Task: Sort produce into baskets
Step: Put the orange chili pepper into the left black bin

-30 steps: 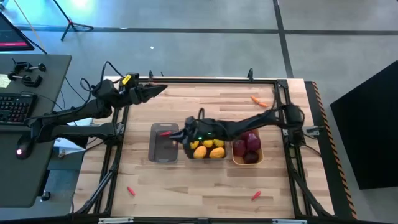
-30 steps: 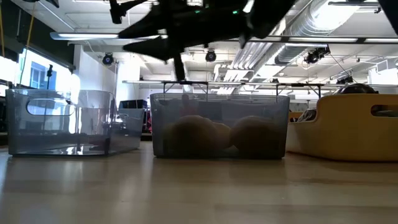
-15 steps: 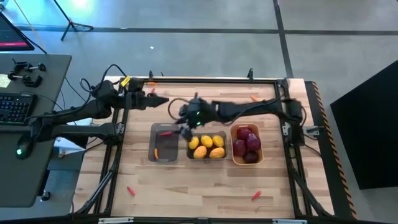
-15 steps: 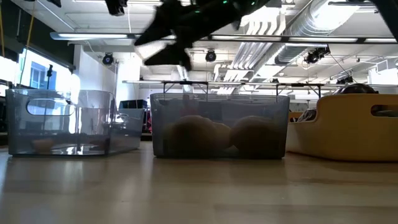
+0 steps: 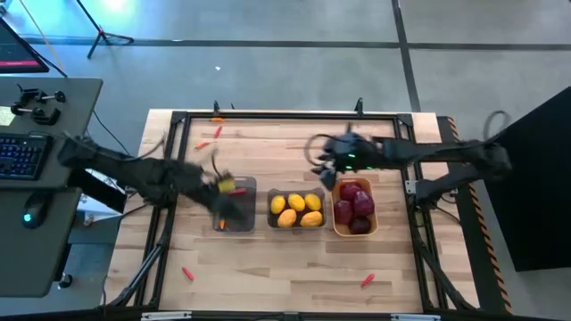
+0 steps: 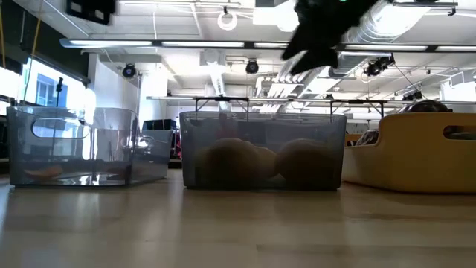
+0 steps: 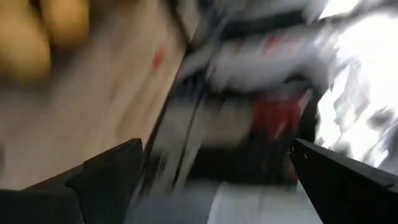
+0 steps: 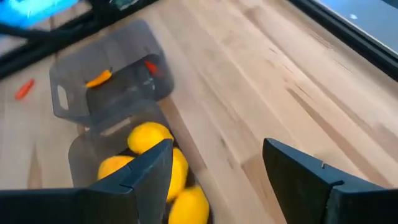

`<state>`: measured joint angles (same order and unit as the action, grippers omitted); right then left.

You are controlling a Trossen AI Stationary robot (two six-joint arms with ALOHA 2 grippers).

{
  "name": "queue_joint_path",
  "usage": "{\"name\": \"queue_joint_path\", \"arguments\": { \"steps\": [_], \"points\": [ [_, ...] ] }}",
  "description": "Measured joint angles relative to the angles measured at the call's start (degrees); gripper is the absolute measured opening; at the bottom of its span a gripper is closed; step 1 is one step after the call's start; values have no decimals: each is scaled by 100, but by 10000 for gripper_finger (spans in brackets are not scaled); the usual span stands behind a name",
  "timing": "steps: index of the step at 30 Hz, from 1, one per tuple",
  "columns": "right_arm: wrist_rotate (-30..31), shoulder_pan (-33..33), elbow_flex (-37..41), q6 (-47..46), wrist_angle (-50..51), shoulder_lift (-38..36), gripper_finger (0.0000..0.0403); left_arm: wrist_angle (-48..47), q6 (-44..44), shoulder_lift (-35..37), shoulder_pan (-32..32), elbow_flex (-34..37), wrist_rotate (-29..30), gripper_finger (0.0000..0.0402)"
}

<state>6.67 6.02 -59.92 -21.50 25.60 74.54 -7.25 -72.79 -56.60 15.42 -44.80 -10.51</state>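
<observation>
Three bins stood in a row near the middle of the table (image 5: 294,276), sides touching or nearly so. The left grey bin (image 5: 236,204) was smoky and see-through and held thin red-orange peppers (image 8: 150,66), one of them lying flat on the floor of the bin in the low view (image 6: 46,172). The middle grey bin (image 5: 297,209) held yellow oval lemons (image 5: 295,210), packed close and lying at mixed angles. The orange bin (image 5: 355,210) on the right held dark red round apples (image 5: 354,206). In the high view the left and orange bins' long axes ran from the table's near edge to its far edge, and the middle bin's ran from left to right.

Loose peppers lay on the bare wood: two near the far left corner (image 5: 210,137), one near the front left (image 5: 187,273) and one near the front right (image 5: 367,281), each a short sliver lying aslant. All were well apart from the bins.

The right gripper (image 5: 318,159) hung in the air just beyond the far ends of the middle and orange bins, its fingers (image 8: 314,180) spread apart and holding nothing. The left gripper (image 5: 228,192) was blurred over the left grey bin; its fingers (image 7: 106,177) stood wide apart with nothing between them.
</observation>
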Motion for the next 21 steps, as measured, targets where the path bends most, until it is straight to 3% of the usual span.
{"name": "queue_joint_path", "arguments": {
  "steps": [5,9,11,13,16,21],
  "points": [
    [279,-1,1049,-710,-18,-1210,240,-3178,422,-1055,1212,-1372,-415,395],
    [409,-4,1635,-1089,-185,-1860,240,-5330,1055,-1779,2139,-2253,406,395],
    [420,-4,1879,-1268,-359,-2062,240,-5649,1334,-2068,2655,-2378,942,395],
    [419,-4,2036,-1431,-502,-2186,240,-5707,1597,-2332,3086,-2335,1098,395],
    [367,-6,2116,-1542,-551,-2237,240,-5697,1777,-2773,3601,-2097,1105,395],
    [315,-6,2118,-1575,-685,-2236,240,-5182,2241,-3421,4084,-1624,568,395]
  ]
}}
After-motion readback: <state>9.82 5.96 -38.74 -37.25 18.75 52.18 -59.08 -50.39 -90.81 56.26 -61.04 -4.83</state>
